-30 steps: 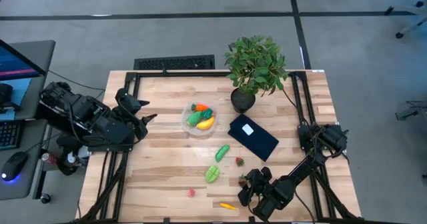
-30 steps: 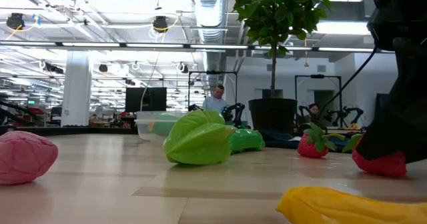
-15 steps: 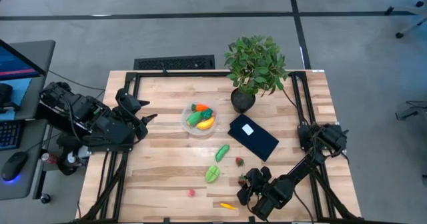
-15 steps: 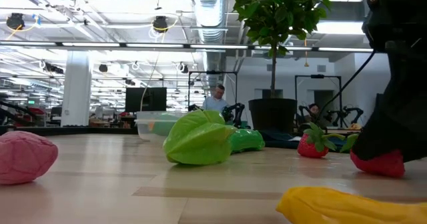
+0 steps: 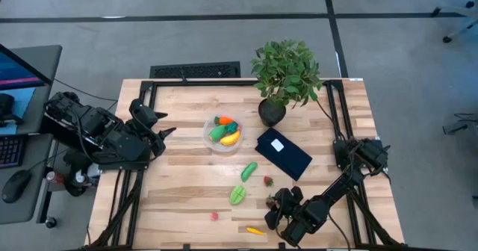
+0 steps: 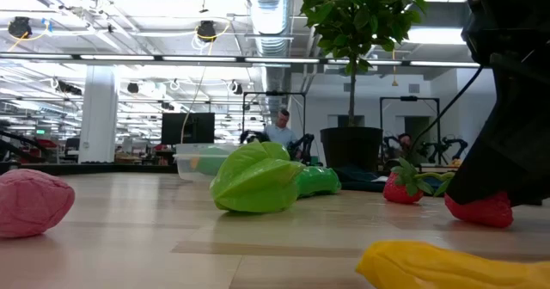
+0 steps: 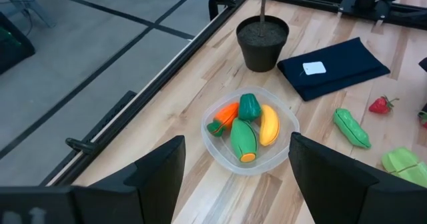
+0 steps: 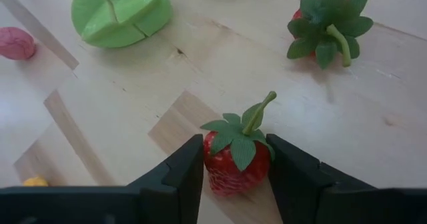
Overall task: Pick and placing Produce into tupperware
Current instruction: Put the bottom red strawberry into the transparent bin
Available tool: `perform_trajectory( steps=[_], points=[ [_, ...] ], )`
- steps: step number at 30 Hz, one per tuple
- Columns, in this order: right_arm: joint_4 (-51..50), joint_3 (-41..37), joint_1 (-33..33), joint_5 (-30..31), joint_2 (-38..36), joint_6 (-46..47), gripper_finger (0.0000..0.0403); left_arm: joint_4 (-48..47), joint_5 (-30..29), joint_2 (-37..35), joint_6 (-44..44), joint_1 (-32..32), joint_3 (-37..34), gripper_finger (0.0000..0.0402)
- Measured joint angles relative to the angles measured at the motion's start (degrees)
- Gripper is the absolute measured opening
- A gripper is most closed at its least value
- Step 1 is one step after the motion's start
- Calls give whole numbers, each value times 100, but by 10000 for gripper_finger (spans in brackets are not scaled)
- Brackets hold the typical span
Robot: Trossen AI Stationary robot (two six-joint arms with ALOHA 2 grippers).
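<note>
The right tool is lowered to the counter near its front edge, with its two fingers set on either side of a small red strawberry and touching it, so the fruit appears clamped, though the grip looks only just made. The left tool waits with its fingers apart at the counter's left side, beside the tupperware. The step in hand is judged to be the grasping of this strawberry; next, a firm hold is called for, then a lift and a carry across to the tupperware. The strawberry stands upright, glossy red with a green leafy cap and curved stem. A second strawberry lies near it, and a green star-shaped fruit farther off. The tupperware, clear and round, already holds a carrot, a banana and green pieces.
</note>
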Motion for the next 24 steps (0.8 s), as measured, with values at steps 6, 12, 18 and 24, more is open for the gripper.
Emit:
perform_trajectory(
  steps=[6, 12, 18, 24],
  points=[
    [51, 0, 0, 21, -10, 0, 154, -2, -5, 0, -1, 0, 0, 256],
    [155, 2, 0, 222, -26, 0, 148, -1, -9, 0, -2, 0, 0, 256],
    [326, 2, 0, 402, -26, -1, 143, 35, -11, 0, -2, 0, 0, 256],
    [304, 2, 0, 940, -234, -18, 155, 40, -13, 0, -4, 0, 0, 256]
  ],
)
